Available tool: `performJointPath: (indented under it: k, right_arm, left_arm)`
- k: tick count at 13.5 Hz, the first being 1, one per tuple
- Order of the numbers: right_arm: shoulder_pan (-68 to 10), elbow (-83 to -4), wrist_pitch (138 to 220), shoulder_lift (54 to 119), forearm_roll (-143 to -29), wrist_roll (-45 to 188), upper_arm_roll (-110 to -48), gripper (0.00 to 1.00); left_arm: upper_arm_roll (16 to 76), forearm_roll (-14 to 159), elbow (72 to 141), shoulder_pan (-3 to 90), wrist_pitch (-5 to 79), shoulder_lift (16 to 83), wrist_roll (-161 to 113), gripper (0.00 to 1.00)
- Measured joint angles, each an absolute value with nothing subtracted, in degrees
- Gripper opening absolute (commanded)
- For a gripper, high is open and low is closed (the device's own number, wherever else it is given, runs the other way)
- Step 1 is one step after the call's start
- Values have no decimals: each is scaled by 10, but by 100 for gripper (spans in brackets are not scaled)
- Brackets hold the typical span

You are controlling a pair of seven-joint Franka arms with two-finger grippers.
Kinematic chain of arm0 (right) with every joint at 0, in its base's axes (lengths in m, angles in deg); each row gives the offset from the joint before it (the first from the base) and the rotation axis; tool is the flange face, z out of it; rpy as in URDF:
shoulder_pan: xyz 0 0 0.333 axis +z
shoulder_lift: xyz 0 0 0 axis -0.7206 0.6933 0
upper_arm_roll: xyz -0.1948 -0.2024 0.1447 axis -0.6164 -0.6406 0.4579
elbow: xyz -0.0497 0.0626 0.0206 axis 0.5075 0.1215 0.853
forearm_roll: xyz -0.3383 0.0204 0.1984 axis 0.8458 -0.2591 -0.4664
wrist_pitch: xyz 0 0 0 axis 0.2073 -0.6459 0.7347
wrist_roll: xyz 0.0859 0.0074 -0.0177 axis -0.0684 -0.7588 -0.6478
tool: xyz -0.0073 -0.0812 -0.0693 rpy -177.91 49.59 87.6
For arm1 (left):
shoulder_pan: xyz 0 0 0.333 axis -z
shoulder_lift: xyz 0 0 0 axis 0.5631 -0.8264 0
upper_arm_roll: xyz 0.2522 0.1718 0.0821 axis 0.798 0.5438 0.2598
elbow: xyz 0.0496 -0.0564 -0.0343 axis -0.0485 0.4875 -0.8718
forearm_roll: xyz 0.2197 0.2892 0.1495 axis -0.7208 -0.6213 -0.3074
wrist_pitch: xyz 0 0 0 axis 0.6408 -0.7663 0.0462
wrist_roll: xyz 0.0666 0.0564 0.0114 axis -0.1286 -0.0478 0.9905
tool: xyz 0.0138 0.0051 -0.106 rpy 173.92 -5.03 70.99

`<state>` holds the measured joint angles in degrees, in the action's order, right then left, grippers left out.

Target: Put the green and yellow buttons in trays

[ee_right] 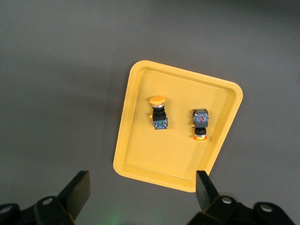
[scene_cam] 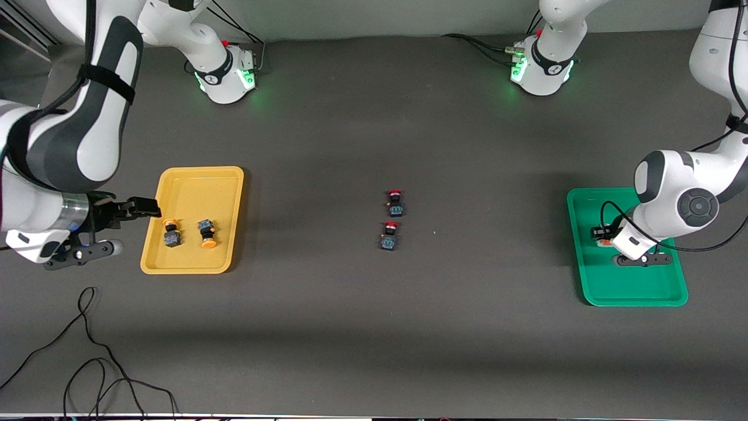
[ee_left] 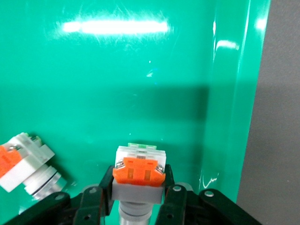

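Observation:
My left gripper [scene_cam: 602,235] is low over the green tray [scene_cam: 637,286], opening around a white-grey switch with an orange-red block [ee_left: 138,171]; its fingers [ee_left: 168,176] are letting the switch go. A second white-grey switch [ee_left: 23,164] lies on its side in the green tray [ee_left: 117,84] beside it. Two yellow-capped dark switches [scene_cam: 170,231] [scene_cam: 206,233] lie in the yellow tray [scene_cam: 193,187]. My right gripper [scene_cam: 140,209] is open and empty, up over the yellow tray's outer edge; its wrist view shows the tray [ee_right: 140,159] and both switches [ee_right: 158,112] [ee_right: 200,124].
Two red-capped dark switches [scene_cam: 395,202] [scene_cam: 390,235] stand close together in the middle of the table. Loose black cables [scene_cam: 87,351] lie on the table near the front camera, toward the right arm's end.

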<state>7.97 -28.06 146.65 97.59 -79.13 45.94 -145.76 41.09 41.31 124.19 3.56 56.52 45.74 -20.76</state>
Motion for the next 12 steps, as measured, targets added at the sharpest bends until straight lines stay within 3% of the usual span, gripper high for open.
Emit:
performJointPath:
  k: [3,5,8,12]
  right_arm:
    - [85,-258,1459,961,-755,497,-1450,100]
    - [77,-255,1459,915,-695,569,-1389,100]
    - [-12,-255,1460,830,-611,676,-1218,100]
    - [-231,-278,1466,738,-545,734,-973,100]
  left_arm:
    - [411,406,1235,35,564,464,-206,99]
    - [405,406,1216,35,519,492,-206,99]
    - [357,415,1131,38,302,562,-205,99]
    - [311,457,962,55,53,600,-205,99]
